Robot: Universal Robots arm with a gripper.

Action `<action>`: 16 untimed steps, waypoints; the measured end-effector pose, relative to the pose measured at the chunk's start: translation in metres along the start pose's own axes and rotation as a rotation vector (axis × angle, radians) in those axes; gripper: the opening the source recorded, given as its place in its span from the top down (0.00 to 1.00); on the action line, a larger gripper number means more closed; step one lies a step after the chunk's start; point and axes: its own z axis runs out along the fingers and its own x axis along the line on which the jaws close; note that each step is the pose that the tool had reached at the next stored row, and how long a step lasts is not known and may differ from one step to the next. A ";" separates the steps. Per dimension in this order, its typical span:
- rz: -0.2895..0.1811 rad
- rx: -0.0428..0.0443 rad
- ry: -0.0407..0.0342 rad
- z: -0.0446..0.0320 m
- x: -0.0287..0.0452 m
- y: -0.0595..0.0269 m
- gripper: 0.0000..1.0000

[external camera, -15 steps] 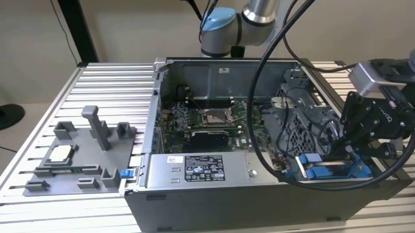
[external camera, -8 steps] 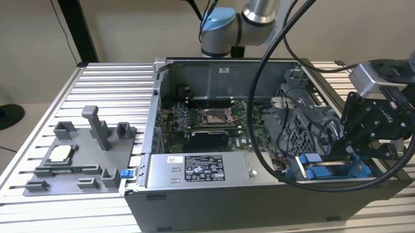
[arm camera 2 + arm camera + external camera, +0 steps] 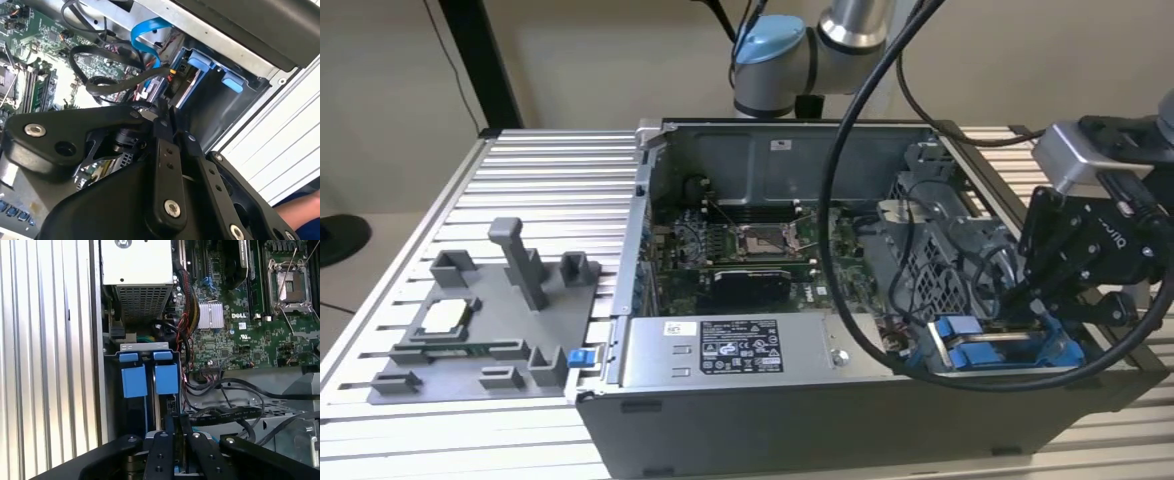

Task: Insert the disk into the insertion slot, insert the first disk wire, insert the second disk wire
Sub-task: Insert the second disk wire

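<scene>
The exterior view's left is taken up by a grey fixture plate on the slatted table; the open computer case is seen in the middle. At the right, the gripper is lowered over the insertion slot. Its fingers are seen pressed nearly together; what they grip cannot be told. The disk is seated in the slot.
</scene>
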 end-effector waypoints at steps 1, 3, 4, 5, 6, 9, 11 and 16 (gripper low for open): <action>0.001 0.0043 0.0143 0.0003 -0.0004 0.0007 1.00; 0.002 0.0158 0.0297 0.0008 -0.0027 0.0028 1.00; 0.002 0.0200 0.0313 0.0013 -0.0045 0.0039 1.00; 0.002 0.0239 0.0339 0.0015 -0.0067 0.0049 1.00; 0.002 0.0292 0.0370 0.0019 -0.0096 0.0055 1.00; 0.002 0.0474 0.0549 0.0026 -0.0135 0.0059 1.00; 0.002 0.0519 0.0680 0.0026 -0.0139 0.0058 1.00; 0.002 0.0602 0.0715 0.0032 -0.0161 0.0066 1.00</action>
